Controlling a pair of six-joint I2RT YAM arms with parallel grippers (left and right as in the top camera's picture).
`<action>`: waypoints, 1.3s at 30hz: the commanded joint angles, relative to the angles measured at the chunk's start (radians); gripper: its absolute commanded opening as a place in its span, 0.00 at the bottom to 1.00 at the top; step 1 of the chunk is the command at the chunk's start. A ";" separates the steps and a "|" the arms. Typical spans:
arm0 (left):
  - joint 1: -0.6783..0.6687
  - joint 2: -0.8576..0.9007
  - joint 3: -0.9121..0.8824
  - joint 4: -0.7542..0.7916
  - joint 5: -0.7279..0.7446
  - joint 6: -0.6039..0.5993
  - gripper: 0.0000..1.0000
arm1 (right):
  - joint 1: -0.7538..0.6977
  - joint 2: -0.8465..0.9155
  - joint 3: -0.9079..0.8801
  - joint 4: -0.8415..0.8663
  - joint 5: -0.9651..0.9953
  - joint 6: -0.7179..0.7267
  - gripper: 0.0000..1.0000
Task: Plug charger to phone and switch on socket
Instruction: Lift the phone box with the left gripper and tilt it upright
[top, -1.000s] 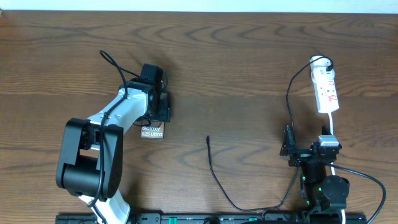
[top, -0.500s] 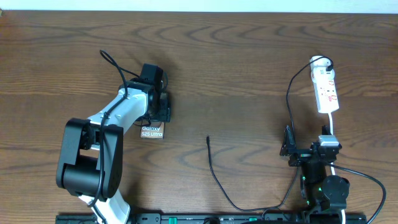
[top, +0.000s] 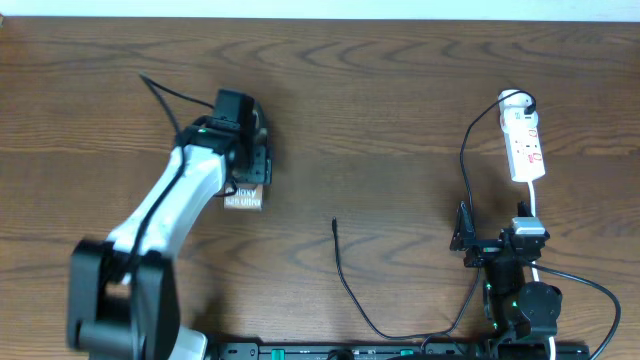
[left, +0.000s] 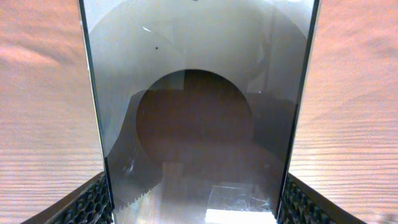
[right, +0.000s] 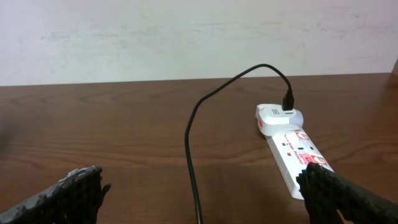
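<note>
The phone (top: 243, 200), glossy and dark with white lettering, sits left of centre with my left gripper (top: 252, 166) over its far part. In the left wrist view the phone (left: 199, 112) fills the space between both pads (left: 92, 202), which press on its long edges. The charger cable's free plug tip (top: 334, 222) lies on the wood mid-table, apart from the phone. The cable loops to the front and then up to the socket (top: 525, 140) at the far right. My right gripper (top: 490, 243) stands open near the front. The cable (right: 189, 143) runs between its fingers, and the socket (right: 292, 152) lies ahead to the right.
The socket's white cord (top: 536, 205) runs back toward the right arm's base. A black rail (top: 340, 350) lines the table's front edge. A pale wall (right: 186, 37) rises behind the far table edge.
My left arm has swung up and left, carrying its gripper and the phone a little toward the far side. The gripper covers more of the lettering. The right arm has not moved.
</note>
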 joint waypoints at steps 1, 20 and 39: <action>0.002 -0.108 0.039 -0.010 0.014 -0.014 0.08 | -0.001 -0.004 -0.001 -0.005 0.008 0.009 0.99; 0.156 -0.224 0.039 -0.009 0.687 -0.433 0.07 | -0.001 -0.004 -0.001 -0.005 0.008 0.009 0.99; 0.456 -0.224 0.039 0.048 1.248 -1.141 0.08 | -0.001 -0.003 -0.001 -0.005 0.008 0.009 0.99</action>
